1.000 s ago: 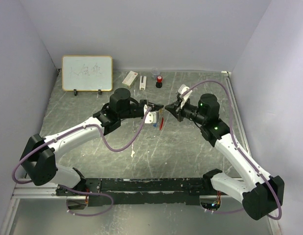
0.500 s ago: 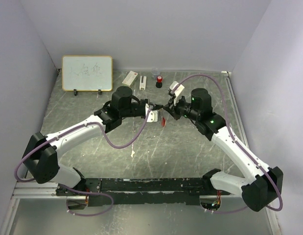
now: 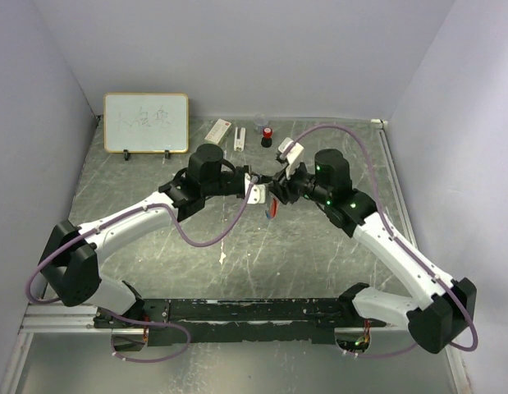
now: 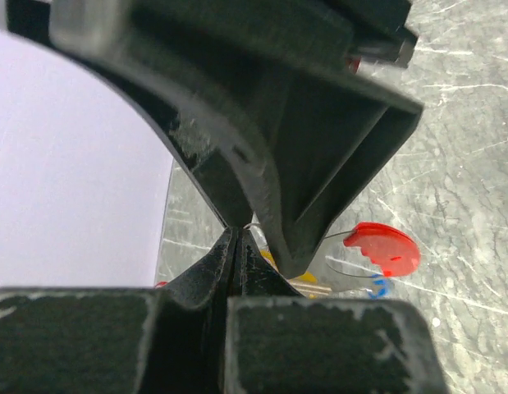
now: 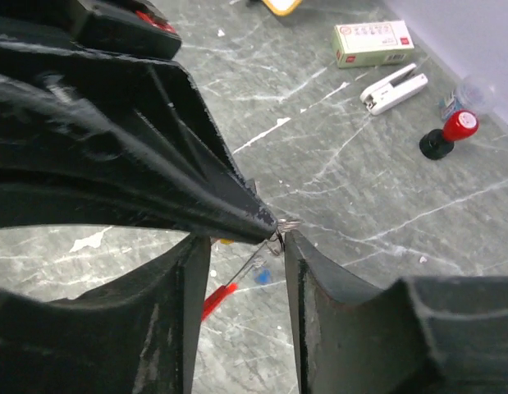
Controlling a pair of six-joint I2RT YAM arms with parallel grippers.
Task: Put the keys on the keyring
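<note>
A: What is the L gripper [image 4: 235, 240] doing rn?
B: It is pressing its jaws fully together, no gap showing. They are pinching the thin chain of the keyring [image 4: 386, 249] right at the tips, above the middle of the table [image 3: 319, 254].
A: And the R gripper [image 5: 244, 246]?
B: It is standing w/ jaws partly apart, approx medium width. The L tip is poking into that gap. The chain's end is sitting just beside one R fingertip [image 5: 299, 263]. I cannot tell if that finger is touching it. Nothing is being clamped there.
A: Where is the rest of the ring hanging?
B: The red tag [image 5: 219, 300] is dangling below both tips. The blue key [image 4: 380, 287] is showing just beside the tag, and the tan-gold key [image 4: 307, 281] is peeking out nearer the L fingers. Whether they are threaded on the chain I cannot tell, too small.
A: Other stuff?
B: White box [image 5: 371, 43], red-and-black cylinder [image 5: 449, 135] and whiteboard [image 3: 146, 122] are sitting at the far edge, well apart from the grippers.
</note>
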